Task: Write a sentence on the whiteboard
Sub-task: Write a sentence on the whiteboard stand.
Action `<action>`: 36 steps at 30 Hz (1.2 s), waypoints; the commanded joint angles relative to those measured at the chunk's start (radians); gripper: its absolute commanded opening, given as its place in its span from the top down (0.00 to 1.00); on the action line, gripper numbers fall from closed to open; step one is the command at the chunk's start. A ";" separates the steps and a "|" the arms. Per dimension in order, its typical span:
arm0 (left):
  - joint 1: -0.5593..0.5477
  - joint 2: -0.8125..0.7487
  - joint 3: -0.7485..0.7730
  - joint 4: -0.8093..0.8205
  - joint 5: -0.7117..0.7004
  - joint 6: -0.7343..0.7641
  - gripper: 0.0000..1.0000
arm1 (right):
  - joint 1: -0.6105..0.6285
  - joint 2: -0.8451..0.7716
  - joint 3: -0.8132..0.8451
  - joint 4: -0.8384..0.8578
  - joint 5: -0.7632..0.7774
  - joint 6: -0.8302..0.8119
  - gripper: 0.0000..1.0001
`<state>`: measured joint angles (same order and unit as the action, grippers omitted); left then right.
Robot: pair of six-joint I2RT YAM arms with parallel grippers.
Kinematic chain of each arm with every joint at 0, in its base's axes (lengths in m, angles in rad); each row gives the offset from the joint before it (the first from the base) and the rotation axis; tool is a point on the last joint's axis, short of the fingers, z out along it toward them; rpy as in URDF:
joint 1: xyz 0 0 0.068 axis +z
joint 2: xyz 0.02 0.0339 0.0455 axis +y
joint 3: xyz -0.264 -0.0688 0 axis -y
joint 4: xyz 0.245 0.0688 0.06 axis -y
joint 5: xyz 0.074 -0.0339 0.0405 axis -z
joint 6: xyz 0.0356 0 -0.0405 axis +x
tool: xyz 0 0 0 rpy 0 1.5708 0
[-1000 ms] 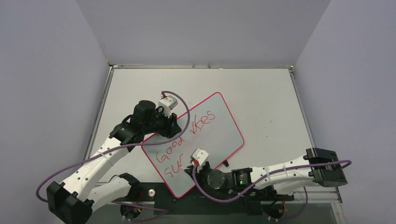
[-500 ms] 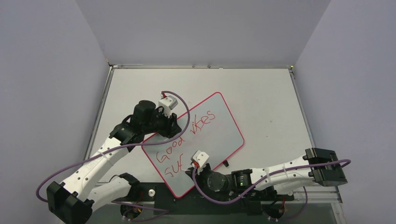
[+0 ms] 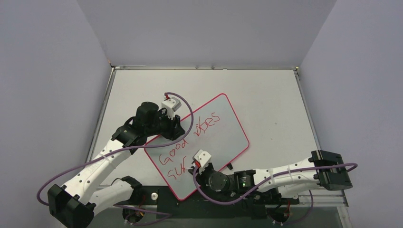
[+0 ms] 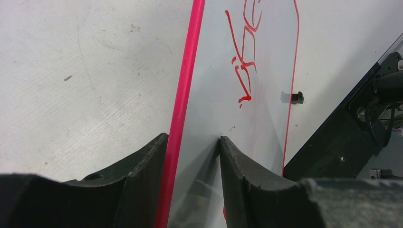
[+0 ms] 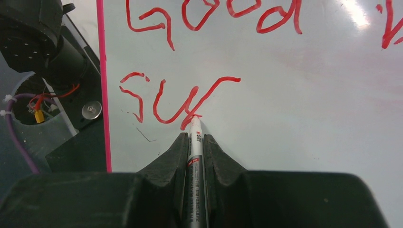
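we see the whiteboard (image 3: 228, 128) lying flat and skewed on the pale table (image 3: 266, 95), one corner towards the far side and its lowest corner reaching the dark strip at the near edge between the two arm bases. the sentence (image 3: 190, 142) runs in red along the board's length: a first line that reads "good vibes" and, below it, a short scrawl of three or so letters.

the right gripper (image 5: 195, 137) is closed tight around a marker (image 5: 195, 175), which sticks out straight between its fingers. the marker's tip touches the board at the foot of the last stroke of the second line, well inside the board's pink frame.

the left gripper (image 4: 192, 142) sits at the board's left long edge, near the middle of the first line. its jaws stand partly apart, astride the pink frame: one finger (image 4: 142, 161) is outside the frame over the table, the other on the white surface. we cannot tell how hard it presses. it holds nothing else. a small black clip (image 4: 297, 97) shows on the opposite edge of the board.
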<state>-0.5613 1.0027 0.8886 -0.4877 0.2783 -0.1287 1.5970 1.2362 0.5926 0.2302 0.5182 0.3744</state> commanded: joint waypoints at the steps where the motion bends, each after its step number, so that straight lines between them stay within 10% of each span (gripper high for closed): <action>1: -0.002 0.000 0.020 0.023 -0.076 0.037 1.00 | -0.036 -0.009 0.034 -0.018 0.069 -0.034 1.00; 36: -0.003 0.005 0.022 0.016 -0.098 0.041 1.00 | -0.068 -0.182 0.095 -0.176 0.188 -0.071 1.00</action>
<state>-0.5640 1.0065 0.8886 -0.4904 0.2611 -0.1318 1.5257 1.1011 0.6621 0.0620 0.6640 0.3214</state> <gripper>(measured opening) 0.391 0.100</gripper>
